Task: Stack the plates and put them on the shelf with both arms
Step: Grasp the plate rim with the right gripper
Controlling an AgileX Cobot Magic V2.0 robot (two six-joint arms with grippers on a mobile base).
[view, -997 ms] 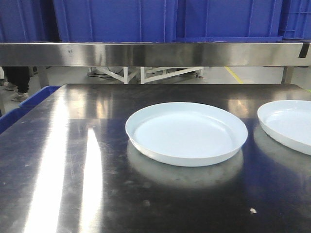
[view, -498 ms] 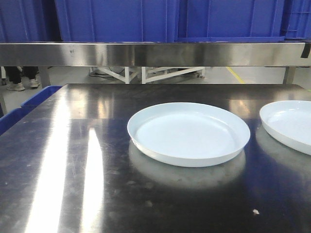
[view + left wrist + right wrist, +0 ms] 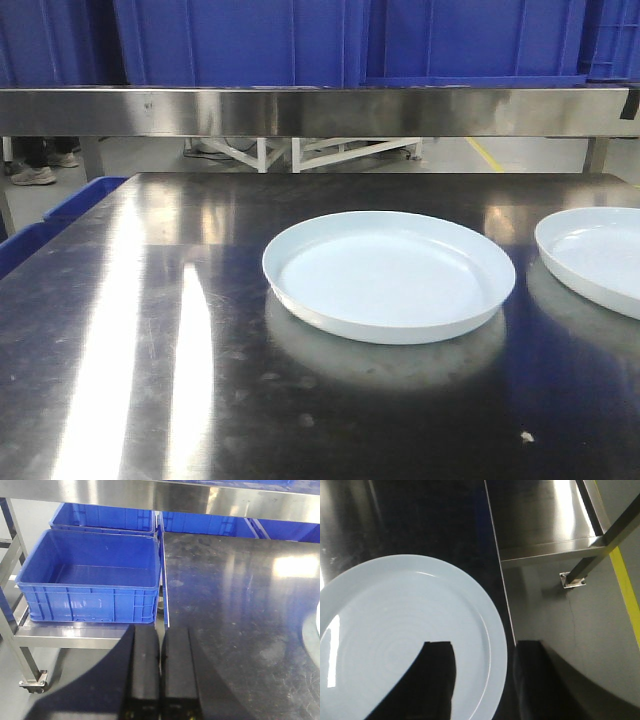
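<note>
Front: centre plate mid bench, right-hand plate at the right edge, apart.
Left wrist: left gripper closed, empty, by the left edge.
Right wrist: right gripper open, straddling right-hand plate's rim; judged the nearer arm.

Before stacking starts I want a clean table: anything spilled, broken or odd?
Nothing broken or spilled. Both glossy white round plates sit flat, apart. Only a small pale speck lies on the dark steel table in the foreground.
</note>
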